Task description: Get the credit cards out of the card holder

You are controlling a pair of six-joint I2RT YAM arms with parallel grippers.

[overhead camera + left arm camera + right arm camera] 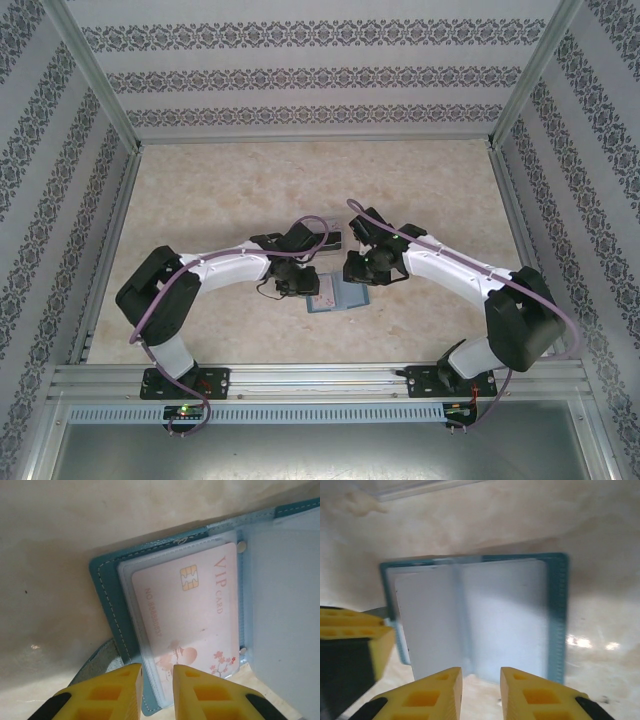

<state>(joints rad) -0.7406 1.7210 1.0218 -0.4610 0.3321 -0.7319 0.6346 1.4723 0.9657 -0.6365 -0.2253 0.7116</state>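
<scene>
**While the holder lay open: first card not yet out**

As I watched, the holder (338, 297) lay flat toward six o'clock of the table (200, 190) centre. One card (187, 615) sat sleeved at three o'clock from the left gripper (157, 692). Its fingers straddled the holder's edge; I couldn't tell if they gripped. The right gripper (481, 692) stood narrowly apart, empty. Next, I judged: pin the holder, slide the card out.

Left pincer (157, 692), right pincer (481, 692) crowd card holder (340, 297); far tabletop (300, 180) open; walls (40, 150) flank.
</scene>
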